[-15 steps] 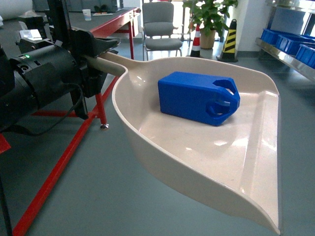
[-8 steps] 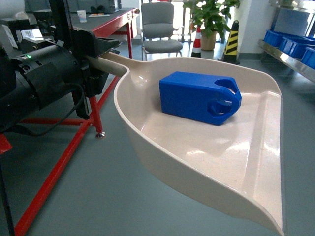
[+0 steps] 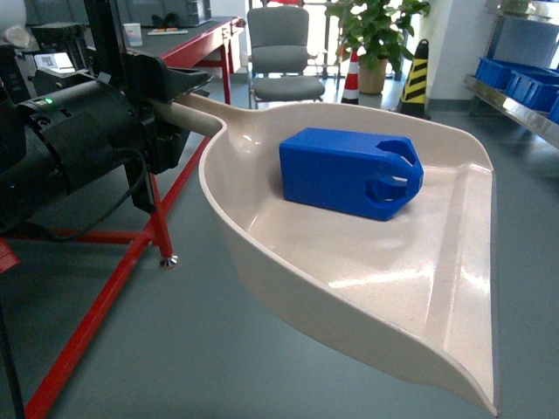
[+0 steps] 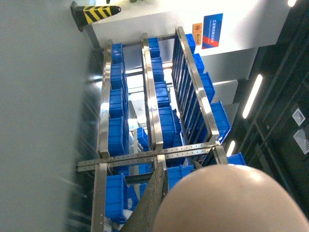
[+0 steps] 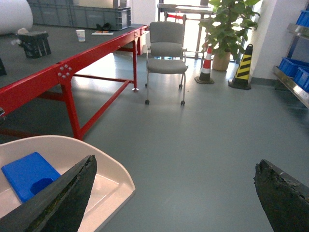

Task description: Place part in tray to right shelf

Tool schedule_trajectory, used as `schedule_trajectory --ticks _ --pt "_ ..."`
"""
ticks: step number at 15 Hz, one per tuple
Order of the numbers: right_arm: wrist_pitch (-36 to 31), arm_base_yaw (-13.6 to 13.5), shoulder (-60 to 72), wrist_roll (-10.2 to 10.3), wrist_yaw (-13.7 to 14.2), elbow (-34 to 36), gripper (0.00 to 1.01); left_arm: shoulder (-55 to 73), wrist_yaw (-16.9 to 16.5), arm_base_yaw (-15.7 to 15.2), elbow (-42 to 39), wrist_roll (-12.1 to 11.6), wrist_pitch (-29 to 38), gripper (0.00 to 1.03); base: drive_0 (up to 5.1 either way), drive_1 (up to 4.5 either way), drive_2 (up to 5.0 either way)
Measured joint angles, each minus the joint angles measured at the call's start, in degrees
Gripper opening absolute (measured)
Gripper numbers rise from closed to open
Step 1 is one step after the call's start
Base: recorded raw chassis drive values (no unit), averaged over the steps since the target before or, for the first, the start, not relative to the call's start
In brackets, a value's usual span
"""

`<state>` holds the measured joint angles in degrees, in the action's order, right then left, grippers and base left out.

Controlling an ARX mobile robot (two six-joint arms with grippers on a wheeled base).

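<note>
Blue part (image 3: 349, 173) lies in the tray (image 3: 419, 288), whose handle the left gripper (image 3: 170, 96) apparently clamps; right gripper (image 5: 174, 193) gapes empty.

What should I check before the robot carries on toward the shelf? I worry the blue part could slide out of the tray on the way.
1. Part lies inside the tray: ok.
2. Part sits away from the open front lip, toward the back wall: ok.
3. Left pincer shut on the tray handle: ok.
4. Tray level: cannot tell; in the head view the lip looks slightly lower.
5. Right pincer open and holding nothing: ok.
6. Shelf with blue crates in sight: ok; a free spot for the part: cannot tell.
</note>
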<state>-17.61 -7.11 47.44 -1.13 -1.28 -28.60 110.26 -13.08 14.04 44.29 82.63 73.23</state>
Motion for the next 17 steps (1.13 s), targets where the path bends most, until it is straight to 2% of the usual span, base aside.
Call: schedule_trajectory --ticks 17 --pt "-0.2 0.0 -0.3 0.0 0.0 0.0 0.98 0.0 0.2 0.0 0.0 0.0 0.4 0.12 0.0 4.08 -4.0"
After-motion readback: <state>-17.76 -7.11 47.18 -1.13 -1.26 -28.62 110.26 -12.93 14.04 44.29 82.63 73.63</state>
